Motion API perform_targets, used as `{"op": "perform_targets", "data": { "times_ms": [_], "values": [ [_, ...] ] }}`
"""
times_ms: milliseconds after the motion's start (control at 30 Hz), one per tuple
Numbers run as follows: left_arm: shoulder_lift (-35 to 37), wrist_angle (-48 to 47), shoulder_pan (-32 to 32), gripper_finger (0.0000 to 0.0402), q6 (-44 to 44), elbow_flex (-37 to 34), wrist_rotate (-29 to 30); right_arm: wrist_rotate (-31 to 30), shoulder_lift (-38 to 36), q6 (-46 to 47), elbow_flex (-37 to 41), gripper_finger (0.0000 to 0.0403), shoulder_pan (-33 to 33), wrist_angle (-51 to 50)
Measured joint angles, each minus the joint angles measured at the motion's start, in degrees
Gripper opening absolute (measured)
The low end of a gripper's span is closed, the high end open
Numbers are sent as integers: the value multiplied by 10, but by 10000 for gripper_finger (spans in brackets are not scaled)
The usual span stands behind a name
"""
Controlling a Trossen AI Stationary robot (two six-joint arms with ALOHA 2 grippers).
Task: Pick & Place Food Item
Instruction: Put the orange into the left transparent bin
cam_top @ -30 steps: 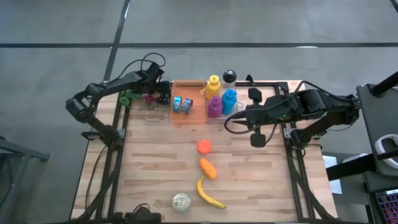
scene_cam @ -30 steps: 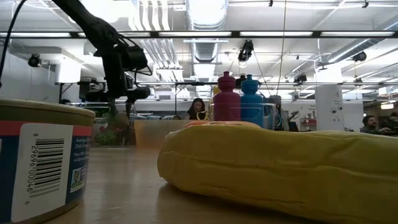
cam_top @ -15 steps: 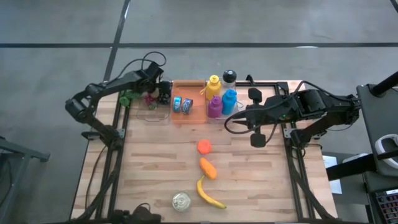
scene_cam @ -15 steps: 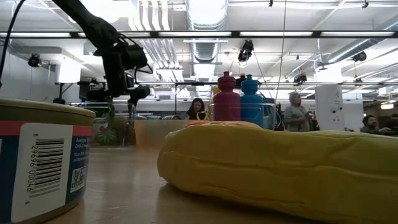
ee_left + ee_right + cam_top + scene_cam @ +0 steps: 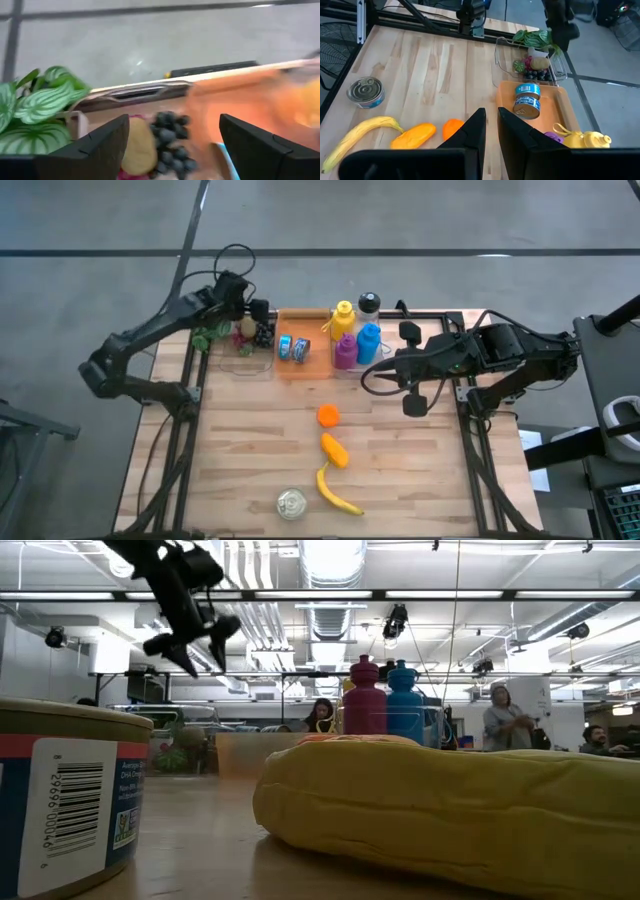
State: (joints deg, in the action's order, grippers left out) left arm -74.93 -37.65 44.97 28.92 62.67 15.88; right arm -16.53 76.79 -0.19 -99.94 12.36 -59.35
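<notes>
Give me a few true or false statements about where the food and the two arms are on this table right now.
1. The yellow banana lies next to the round silver tin can. True.
2. The left gripper holds the banana. False: its jaws are open and empty, raised above the clear plastic tub.
3. The dark grapes lie in the tub. True.
4. The right gripper is wide open. False: it is shut.

light: bright ceiling strips | shadows: soft | left wrist view: motion-blurred
</notes>
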Motion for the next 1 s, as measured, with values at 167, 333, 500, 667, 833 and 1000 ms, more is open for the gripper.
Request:
{"op": "perform_targets", "data": {
  "times_ms": [167, 333, 500, 667, 833, 1000],
  "values": [
    [57, 1, -88, 313, 0, 0, 0, 0, 0, 0, 0, 43, 0, 0],
    [81, 2, -216, 316, 19, 0, 3, 0, 0, -14, 0, 43, 0, 1],
    [79, 6, -360, 315, 68, 0, 29, 0, 0, -17, 0, 43, 0, 2],
    [77, 17, -505, 316, 151, -1, 113, 0, 0, -15, 0, 43, 0, 2],
    [77, 59, -636, 319, 161, -2, 204, 0, 0, -11, 0, 43, 0, 4],
    [74, 84, -719, 315, 162, -2, 287, 7, 0, 19, 0, 43, 0, 8]
  ]
}}
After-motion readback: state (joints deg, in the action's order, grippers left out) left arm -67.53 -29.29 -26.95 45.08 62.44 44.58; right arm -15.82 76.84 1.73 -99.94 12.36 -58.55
